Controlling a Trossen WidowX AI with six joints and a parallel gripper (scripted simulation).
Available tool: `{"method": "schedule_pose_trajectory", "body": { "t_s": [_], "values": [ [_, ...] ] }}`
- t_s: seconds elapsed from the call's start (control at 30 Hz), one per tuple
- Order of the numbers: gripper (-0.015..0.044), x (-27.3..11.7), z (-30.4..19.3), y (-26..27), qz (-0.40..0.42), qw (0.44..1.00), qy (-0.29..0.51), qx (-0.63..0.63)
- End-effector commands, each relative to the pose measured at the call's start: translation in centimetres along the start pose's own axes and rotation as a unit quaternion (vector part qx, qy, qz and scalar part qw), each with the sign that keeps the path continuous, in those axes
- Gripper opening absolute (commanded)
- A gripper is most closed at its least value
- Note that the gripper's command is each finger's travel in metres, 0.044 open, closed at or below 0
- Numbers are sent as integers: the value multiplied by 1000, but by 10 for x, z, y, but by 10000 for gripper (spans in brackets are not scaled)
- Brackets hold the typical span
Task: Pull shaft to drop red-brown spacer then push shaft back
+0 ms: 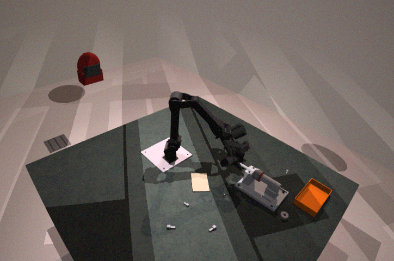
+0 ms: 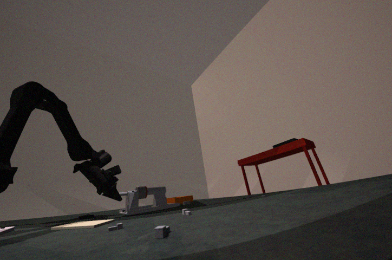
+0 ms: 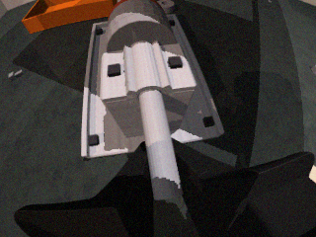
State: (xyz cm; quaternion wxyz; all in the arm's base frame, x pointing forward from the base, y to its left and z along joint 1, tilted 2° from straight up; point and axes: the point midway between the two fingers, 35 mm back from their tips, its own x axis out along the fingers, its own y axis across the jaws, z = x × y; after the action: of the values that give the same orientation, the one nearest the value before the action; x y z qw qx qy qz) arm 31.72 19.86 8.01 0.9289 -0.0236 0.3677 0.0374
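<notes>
The pale shaft runs through the near support of the light grey fixture. My gripper is shut on the shaft's free end, a little outside that support. The red-brown spacer is a thin ring still in line on the shaft, between the grey spacer part and the big housing block. Any gap beside it is too small to tell. The shaft's far end is hidden.
An orange tray stands beyond the fixture. A loose grey ring lies beside the base plate. Several small bolt-like pieces and a cream pad lie on the table.
</notes>
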Motion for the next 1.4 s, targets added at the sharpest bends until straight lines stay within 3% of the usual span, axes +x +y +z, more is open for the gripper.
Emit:
{"method": "schedule_pose_trajectory", "body": {
  "t_s": [0.0,1.37],
  "values": [
    [0,-1,0,-1,-2,1000,0,2],
    [0,-3,-3,-1,-2,1000,0,2]
  ]
}}
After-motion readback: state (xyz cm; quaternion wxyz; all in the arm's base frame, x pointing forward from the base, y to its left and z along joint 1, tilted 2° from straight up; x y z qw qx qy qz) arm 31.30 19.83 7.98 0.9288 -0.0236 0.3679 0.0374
